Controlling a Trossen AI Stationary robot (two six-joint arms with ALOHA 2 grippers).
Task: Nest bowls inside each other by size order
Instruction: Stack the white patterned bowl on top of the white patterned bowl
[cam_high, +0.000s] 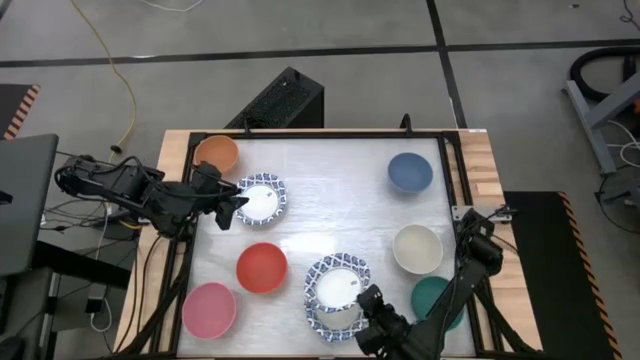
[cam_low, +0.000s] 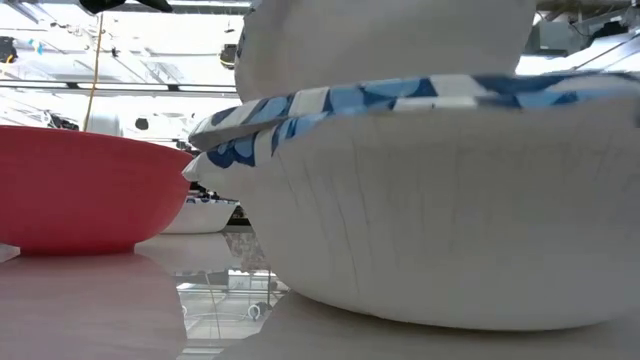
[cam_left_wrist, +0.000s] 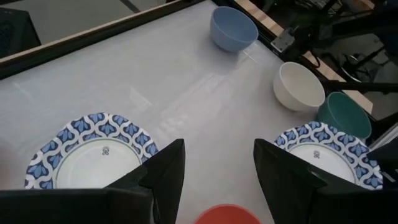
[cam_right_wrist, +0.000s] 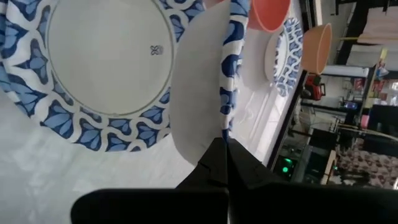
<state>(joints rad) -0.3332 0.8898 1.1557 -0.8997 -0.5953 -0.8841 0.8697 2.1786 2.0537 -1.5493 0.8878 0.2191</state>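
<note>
Left gripper (cam_high: 238, 203) hovers with fingers spread apart; right gripper (cam_high: 365, 300) is clamped tight, arm reaching inward.

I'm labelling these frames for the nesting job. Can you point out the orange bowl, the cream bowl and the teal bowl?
orange bowl (cam_high: 215, 153): high view, on its inside floor.
cream bowl (cam_high: 417, 248): high view, on its inside floor.
teal bowl (cam_left_wrist: 344, 116): left wrist view, on its outer wall.

both arms are black, built of blocky jointed segments with dark cables running along them. the left gripper (cam_left_wrist: 214, 177) ends in two broad, flat, matte black fingers (cam_left_wrist: 168, 174) with angled inner edges, mounted on a black crossbar. the right gripper (cam_right_wrist: 226, 152) shows two black fingers tapering to a narrow point above a smooth black body.
</note>
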